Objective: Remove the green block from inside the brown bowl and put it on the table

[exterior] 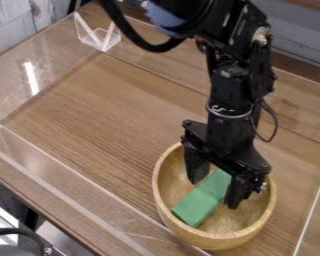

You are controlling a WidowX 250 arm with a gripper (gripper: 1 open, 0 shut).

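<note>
Gripper [218, 189] hanging in bowl [170, 212], jaws spread, straddling block's [203, 201] upper end. Looks light, rigid, smooth; pinch long flat sides.

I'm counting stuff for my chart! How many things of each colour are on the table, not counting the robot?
Green: 1, the small flat bright green block lying inside the bowl.
Light brown: 1, the round wooden bowl.
Total: 2 things on the brown wood-grain table.
</note>
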